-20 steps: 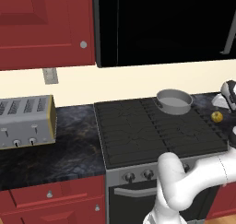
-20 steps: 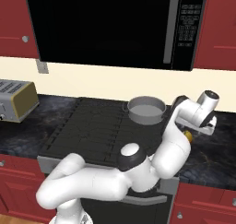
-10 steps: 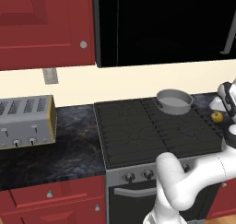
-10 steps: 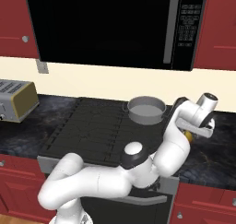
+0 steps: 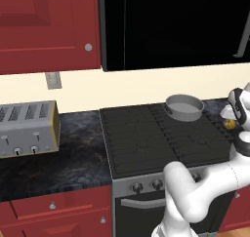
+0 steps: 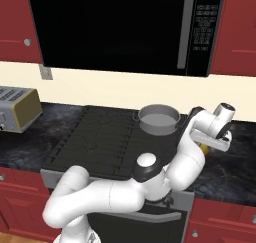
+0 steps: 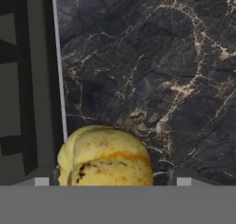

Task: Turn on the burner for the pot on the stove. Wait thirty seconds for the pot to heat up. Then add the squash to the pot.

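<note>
1. The small roundish yellow squash (image 7: 105, 156) sat between the two-finger gripper's (image 7: 112, 180) spread fingertips (image 7: 42, 181), above dark marble counter (image 7: 152, 66); whether it was gripped, I cannot tell.
2. The round grey metal pot (image 5: 184, 107) stood on the black gas stove's (image 5: 156, 138) rear burner.
3. No writing was legible.

Premises: a rendered domestic kitchen. Evidence: a wide black gas stove (image 5: 161, 138) with grid grates and a grey steel knob front, a black built-in microwave (image 6: 120, 29) mounted above it, red wooden cabinets (image 5: 46, 26), a dark marbled stone surface (image 5: 73, 158), and a silver four-slot toaster (image 5: 27, 128).
</note>
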